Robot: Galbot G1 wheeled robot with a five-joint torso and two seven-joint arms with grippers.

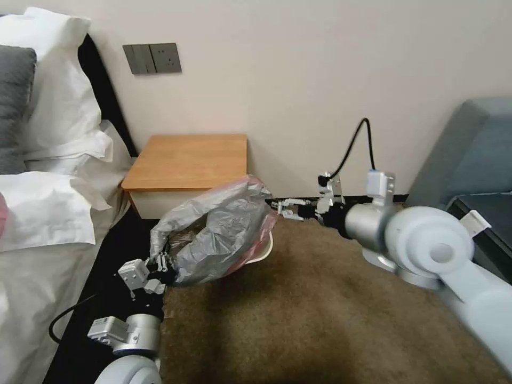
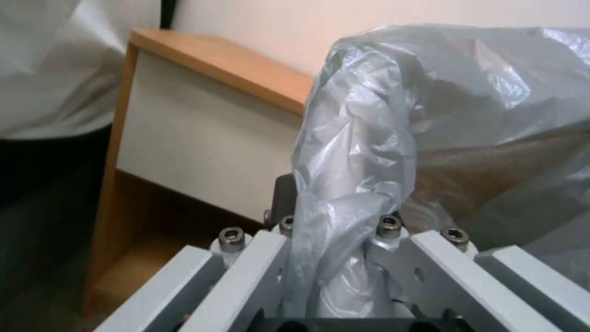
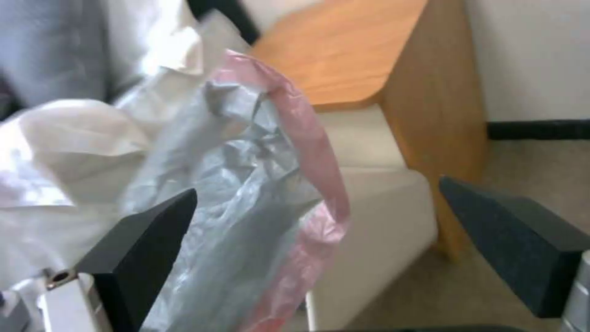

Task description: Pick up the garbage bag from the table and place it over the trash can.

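You are in the draping step: the garbage bag [image 1: 224,234] is off the tabletop [image 1: 186,160] and hanging billowed over the trash can [image 1: 262,250], just in front of the nightstand on the carpet. Your left gripper [image 1: 160,264], near and to the left, is clamping a bunched fold of grey plastic. Your right gripper [image 1: 282,207] is reaching in from the right with its jaws standing wide, touching nothing. Next, you are likely needing those jaws around the pinkish rim [image 3: 307,138] so the mouth can be spread and pulled down over the can.

The right wrist view is giving you that rim lying between the dark fingers [image 3: 147,240], and the can's white wall. The left wrist view is confirming the pinch up close.
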